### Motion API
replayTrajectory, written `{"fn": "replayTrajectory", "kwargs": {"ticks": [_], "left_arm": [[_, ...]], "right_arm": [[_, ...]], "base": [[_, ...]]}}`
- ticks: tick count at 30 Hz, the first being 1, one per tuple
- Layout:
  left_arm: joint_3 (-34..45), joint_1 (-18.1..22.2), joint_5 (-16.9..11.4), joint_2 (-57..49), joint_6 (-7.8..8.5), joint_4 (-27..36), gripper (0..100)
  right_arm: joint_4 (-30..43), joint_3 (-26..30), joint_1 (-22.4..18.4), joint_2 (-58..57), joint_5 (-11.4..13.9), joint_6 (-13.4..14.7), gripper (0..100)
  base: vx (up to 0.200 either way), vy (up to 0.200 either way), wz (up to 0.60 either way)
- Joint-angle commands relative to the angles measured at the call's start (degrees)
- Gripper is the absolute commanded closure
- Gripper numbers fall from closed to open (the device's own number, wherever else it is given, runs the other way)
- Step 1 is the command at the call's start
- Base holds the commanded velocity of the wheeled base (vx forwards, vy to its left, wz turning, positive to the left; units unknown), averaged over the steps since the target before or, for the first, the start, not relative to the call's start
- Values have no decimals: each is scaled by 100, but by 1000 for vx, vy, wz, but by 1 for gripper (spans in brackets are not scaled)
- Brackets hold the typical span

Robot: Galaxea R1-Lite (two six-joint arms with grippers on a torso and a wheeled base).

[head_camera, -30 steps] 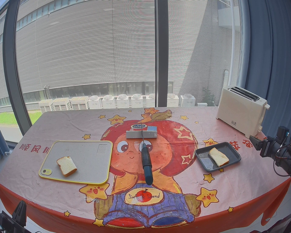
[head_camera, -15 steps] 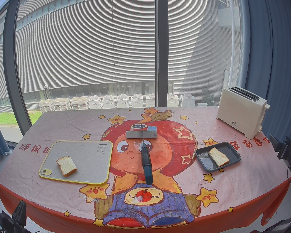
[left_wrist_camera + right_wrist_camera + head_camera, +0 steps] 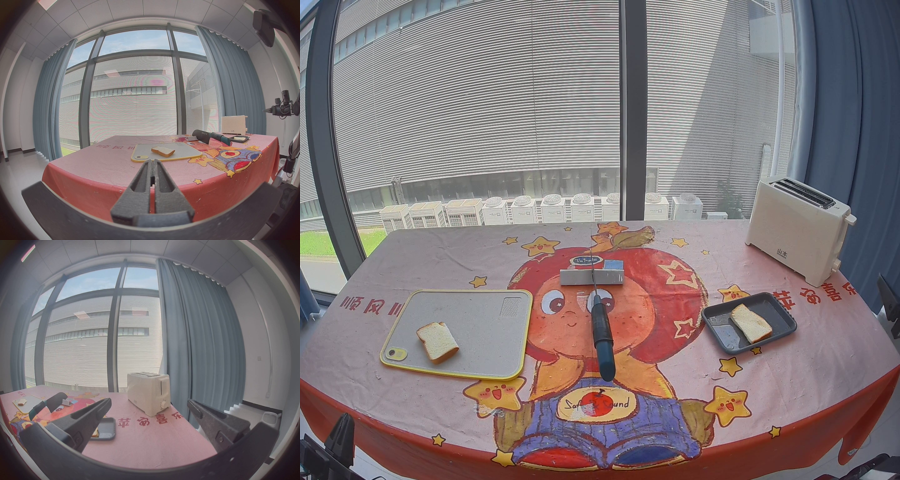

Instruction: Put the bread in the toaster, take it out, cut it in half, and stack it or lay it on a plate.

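Note:
One half slice of bread (image 3: 437, 341) lies on the grey, yellow-rimmed cutting board (image 3: 481, 312) at the table's left. The other half (image 3: 750, 322) rests in the dark plate (image 3: 778, 310) at the right, in front of the white toaster (image 3: 800, 228). The blue-handled knife (image 3: 602, 337) lies mid-table, its blade in the holder (image 3: 592, 275). My left gripper (image 3: 153, 163) is shut and empty, low before the table's near left edge, well short of the board (image 3: 184, 151). My right gripper (image 3: 148, 405) is open and empty, off the table's right edge, facing the toaster (image 3: 149, 392).
A bright printed cloth (image 3: 650, 400) covers the round-fronted table (image 3: 800, 450). Windows stand behind it and a blue curtain (image 3: 856, 125) hangs at the right, close behind the toaster. A dark part of the right arm (image 3: 890, 299) shows at the table's right side.
The right arm has drawn back to the right, away from the plate and off the table's edge. Bread, knife and left arm have not moved.

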Motion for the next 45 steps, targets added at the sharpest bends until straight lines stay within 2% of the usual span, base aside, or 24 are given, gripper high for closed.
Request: {"fn": "replayTrajectory", "kwargs": {"ticks": [1, 4, 7, 13, 18, 22, 35, 45], "left_arm": [[101, 0, 0, -93, -5, -2, 100], [101, 0, 0, -93, -5, -11, 100], [101, 0, 0, -93, 4, -2, 100], [101, 0, 0, -93, 4, -2, 100], [101, 0, 0, -93, -5, -11, 100], [101, 0, 0, -93, 4, -11, 100], [101, 0, 0, -93, 4, -2, 100], [101, 0, 0, -93, -5, -2, 100]], "right_arm": [[-5, -53, -126, -390, 120, -14, 0], [4, 0, -214, -575, 313, -14, 0], [153, 35, -223, -847, 383, -23, 0], [1349, -62, -126, -1796, 436, -32, 0], [2500, -88, -100, -2623, 832, -313, 0], [3142, -123, -73, -3088, 867, -330, 0], [4205, 193, 111, -4064, 928, -339, 0], [4416, 747, 120, -4653, 928, -339, 0]], "base": [[0, 0, 0], [0, 0, 0], [0, 0, 0], [0, 0, 0], [0, 0, 0], [0, 0, 0], [0, 0, 0], [0, 0, 0]]}}
